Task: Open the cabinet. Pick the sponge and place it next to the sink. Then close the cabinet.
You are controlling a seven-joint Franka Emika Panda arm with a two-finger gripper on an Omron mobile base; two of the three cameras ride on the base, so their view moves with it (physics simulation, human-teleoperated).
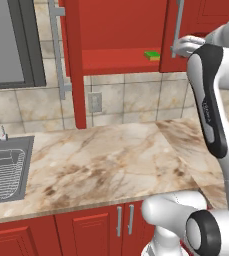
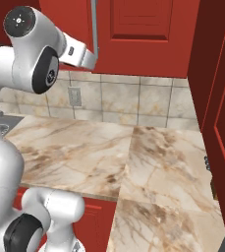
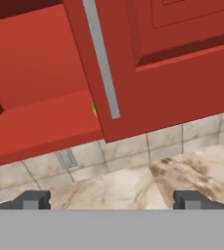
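Red cabinet has its left door swung open, exposing the sponge on its shelf; the gripper, jaws fully spread and empty, faces the right door's handle

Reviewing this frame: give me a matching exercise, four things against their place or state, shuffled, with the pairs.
Things:
1. sponge
2. sink
3. gripper
4. cabinet

Place or state:
A. left door swung open
B. on the cabinet shelf
C. open, holding nothing
D. set in the counter at far left

Pairs: 1-B, 2-D, 3-C, 4-A
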